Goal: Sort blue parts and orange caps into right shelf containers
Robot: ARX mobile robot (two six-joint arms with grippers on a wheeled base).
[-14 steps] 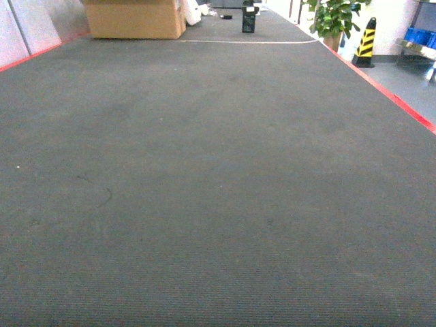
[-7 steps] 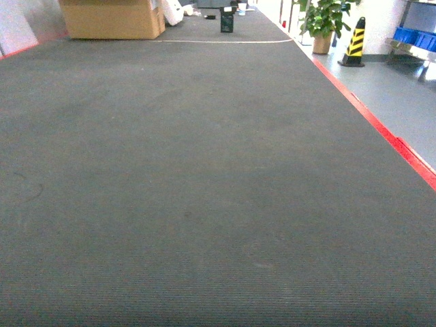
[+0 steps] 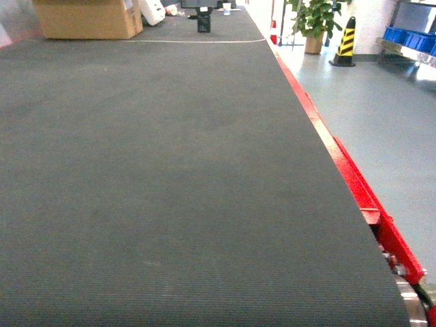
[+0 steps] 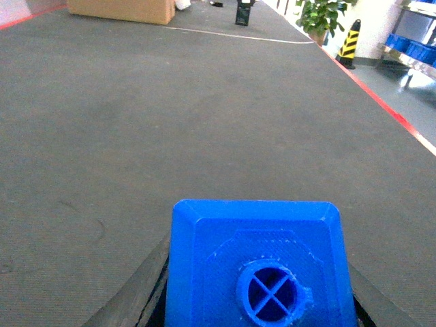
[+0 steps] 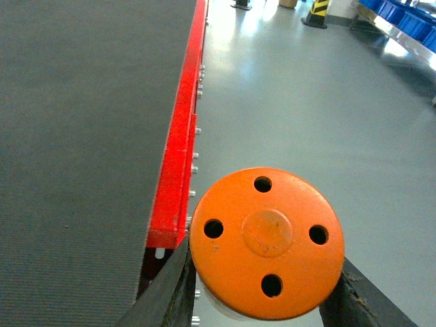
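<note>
Carrying one item per arm saves me a trip: my left gripper (image 4: 259,320) is clamped on a blue part (image 4: 259,266), stud facing the camera, above the dark belt (image 3: 157,177); my right gripper (image 5: 262,306) pinches an orange cap (image 5: 267,242) just beyond the belt's red edge (image 5: 176,157). The shelf (image 3: 409,44) with blue containers (image 3: 409,37) stands well apart, far right.

A dark ribbed mat (image 3: 157,170) with a red edge (image 3: 354,184) meets glossy grey floor (image 3: 381,109); cardboard box (image 3: 85,17), potted plant (image 3: 315,17) and striped cone (image 3: 345,41) stand beyond.
</note>
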